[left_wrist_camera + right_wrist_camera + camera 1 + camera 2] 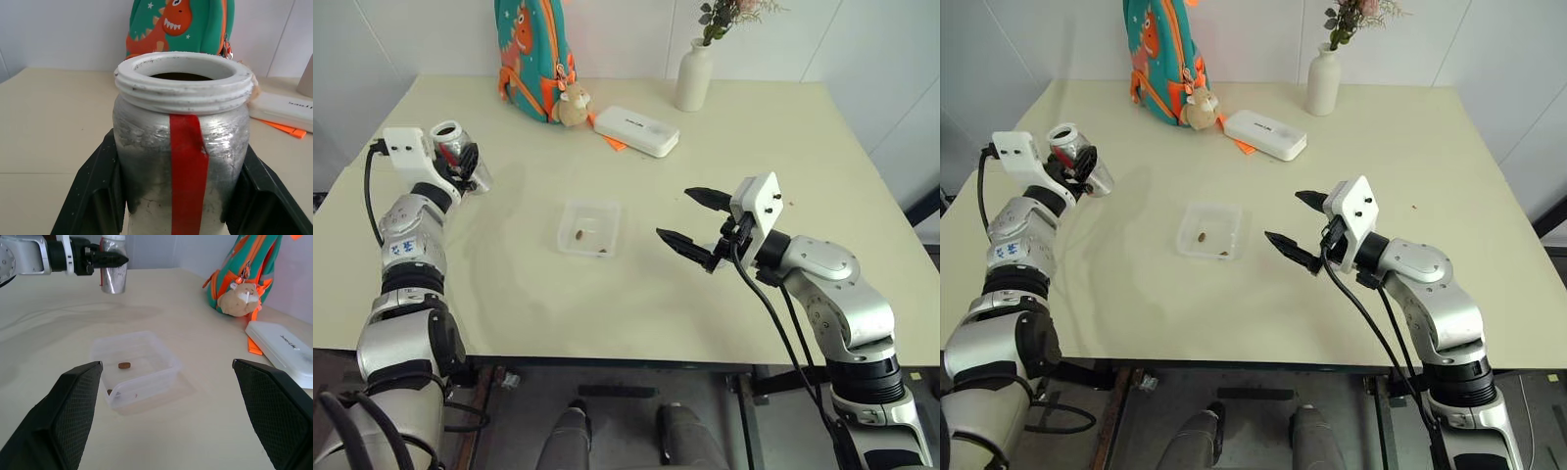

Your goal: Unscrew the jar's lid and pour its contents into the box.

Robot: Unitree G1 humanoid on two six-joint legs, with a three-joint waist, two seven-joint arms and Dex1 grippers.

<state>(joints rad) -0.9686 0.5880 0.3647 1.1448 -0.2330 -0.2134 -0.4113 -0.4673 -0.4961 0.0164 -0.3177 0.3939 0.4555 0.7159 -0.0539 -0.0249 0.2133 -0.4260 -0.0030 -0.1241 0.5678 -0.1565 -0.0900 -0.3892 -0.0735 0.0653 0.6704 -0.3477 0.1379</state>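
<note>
My left gripper is shut on the jar and holds it upright above the table's left side. The jar has a silvery wall, a red strip and a bare white threaded mouth. The lid is on the table, partly hidden by my right gripper. The box, a shallow clear tray, sits in the middle of the table. A few brown bits of the contents lie inside it. To the right of the box my right gripper is open, empty and pointing at it. From the right wrist, the box lies between the fingers.
At the table's far edge stand a teal dinosaur backpack with a small plush toy, a white closed case and a white vase with flowers. Bare tabletop surrounds the box.
</note>
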